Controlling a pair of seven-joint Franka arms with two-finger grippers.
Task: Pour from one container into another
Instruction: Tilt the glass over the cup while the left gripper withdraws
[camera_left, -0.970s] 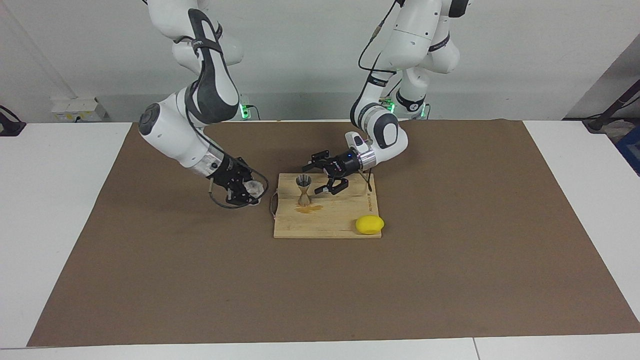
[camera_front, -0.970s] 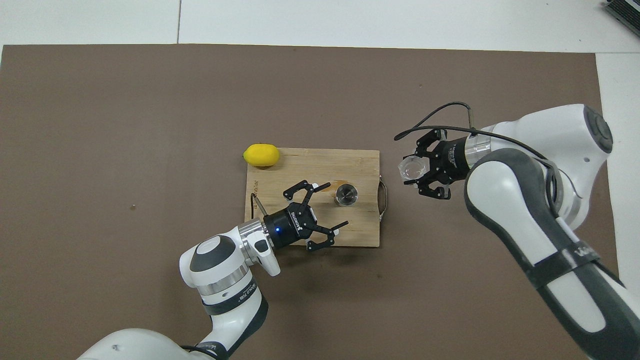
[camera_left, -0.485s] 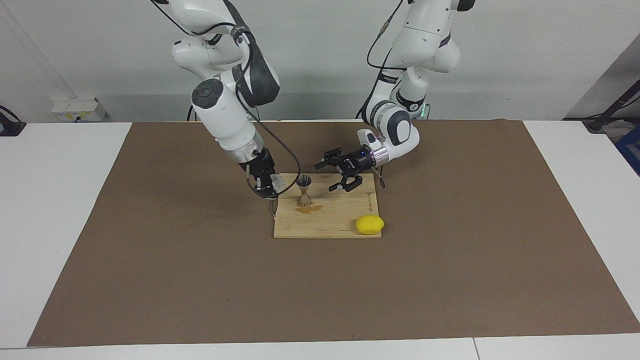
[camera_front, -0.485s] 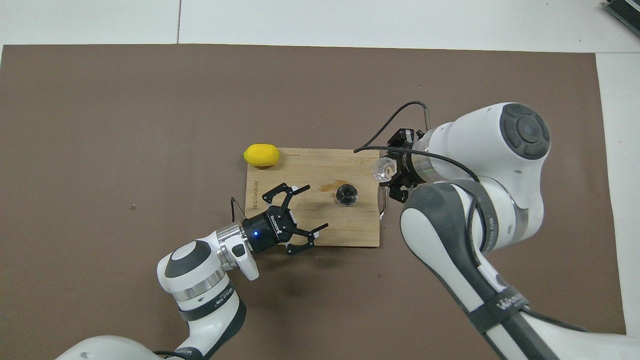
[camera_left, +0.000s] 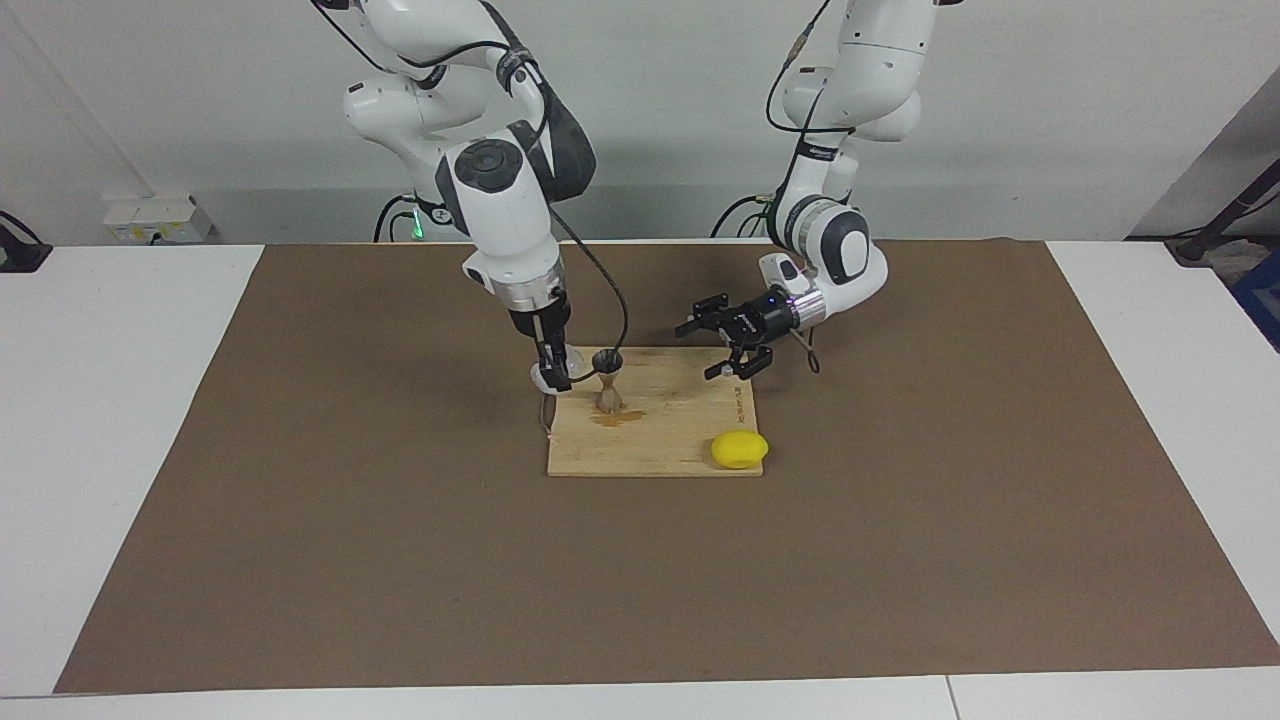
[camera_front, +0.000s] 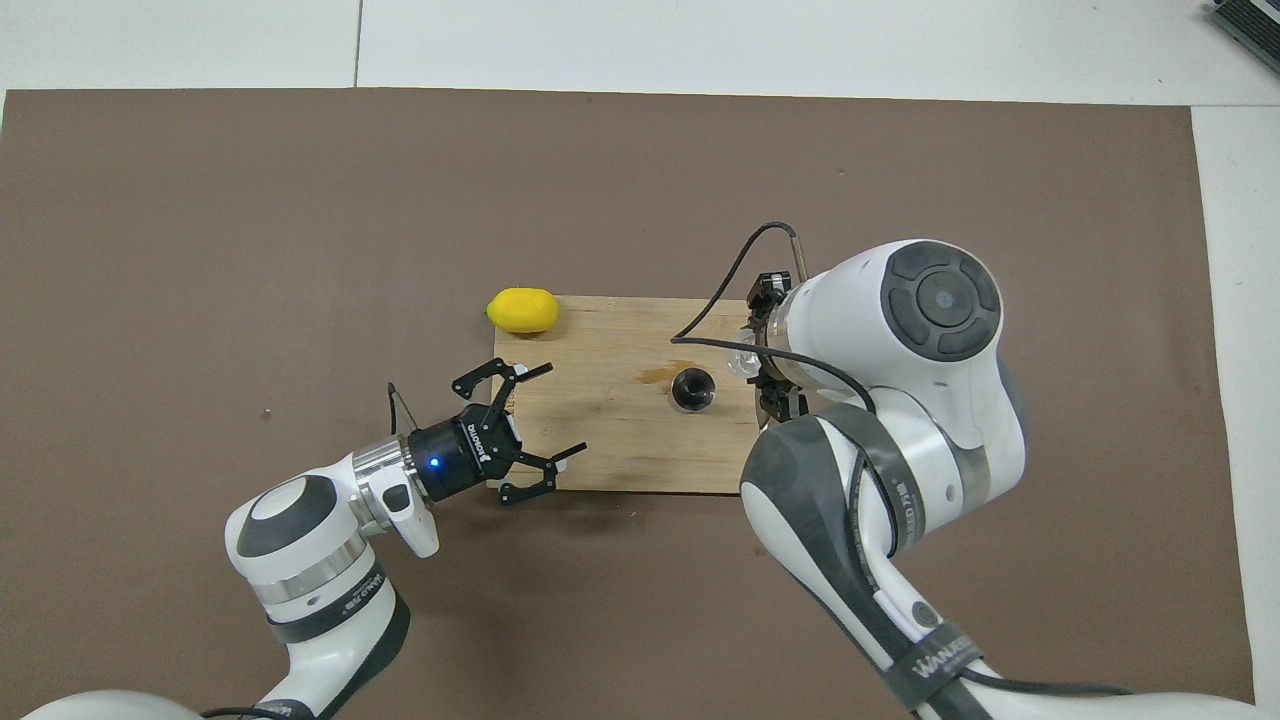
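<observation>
Seen from overhead, the right jaws clench the glass cup (camera_front: 742, 358) at the jigger's (camera_front: 692, 388) two o'clock, close enough to tip in, while the left jaws draw away released at eight o'clock.

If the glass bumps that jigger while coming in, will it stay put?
Probably not. The jigger stands on a small foot with a narrow waist on the cutting board, so it looks apt to tip. The wet patch at its base may let it slide.

White table (camera_left: 130, 420) under a brown mat (camera_left: 400, 560), against a plain pale wall (camera_left: 650, 110)
</observation>
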